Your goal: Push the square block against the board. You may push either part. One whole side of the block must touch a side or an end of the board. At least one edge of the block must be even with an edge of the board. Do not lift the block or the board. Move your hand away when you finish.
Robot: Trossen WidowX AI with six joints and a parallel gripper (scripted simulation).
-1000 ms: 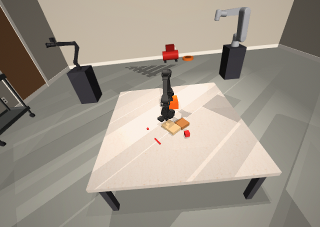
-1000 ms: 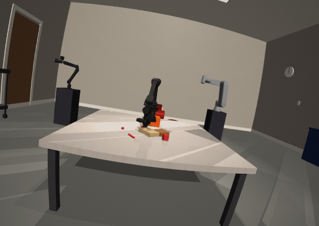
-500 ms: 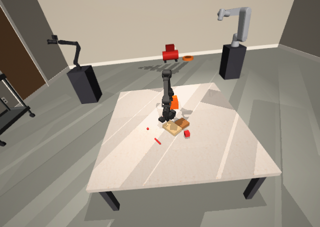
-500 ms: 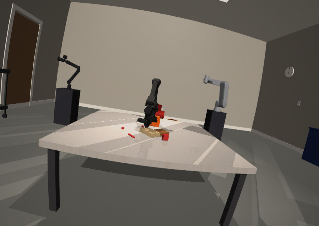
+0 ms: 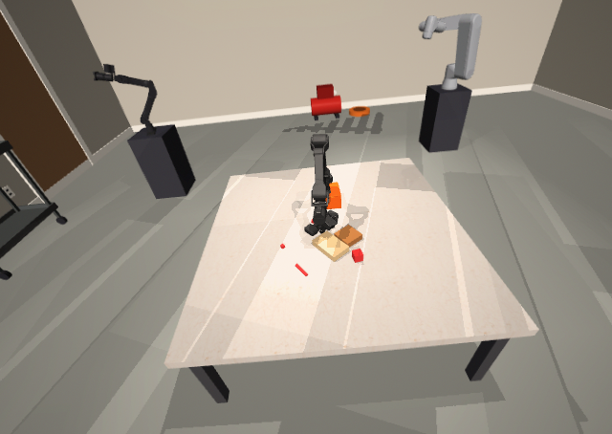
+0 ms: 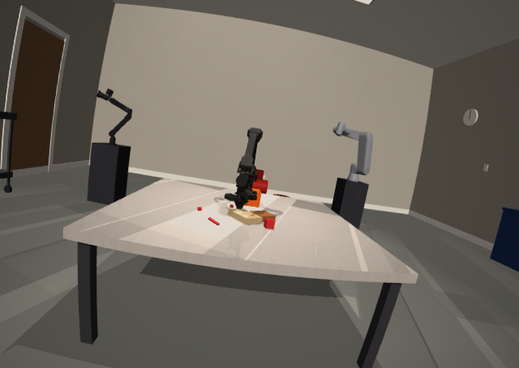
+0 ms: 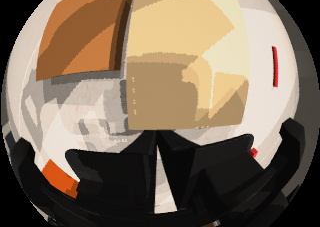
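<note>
The pale tan board (image 5: 330, 247) (image 6: 244, 216) (image 7: 194, 34) lies flat near the middle of the table. The brown square block (image 5: 348, 233) (image 6: 263, 214) (image 7: 83, 27) lies alongside the board's long side, with only a thin dark line between them in the wrist view. I cannot tell if they touch. Their far ends look nearly even. My gripper (image 5: 316, 228) (image 6: 234, 198) (image 7: 155, 127) is shut and empty. It is low over the table, right at the end of the board nearest the arm.
A small red cube (image 5: 357, 255) (image 6: 268, 223) sits just past the board's far end. A red stick (image 5: 301, 269) (image 6: 213, 220) (image 7: 274, 66) and a tiny red bit (image 5: 282, 246) (image 6: 199, 208) lie on the board's other side. An orange block (image 5: 335, 195) (image 6: 254, 198) stands by the arm.
</note>
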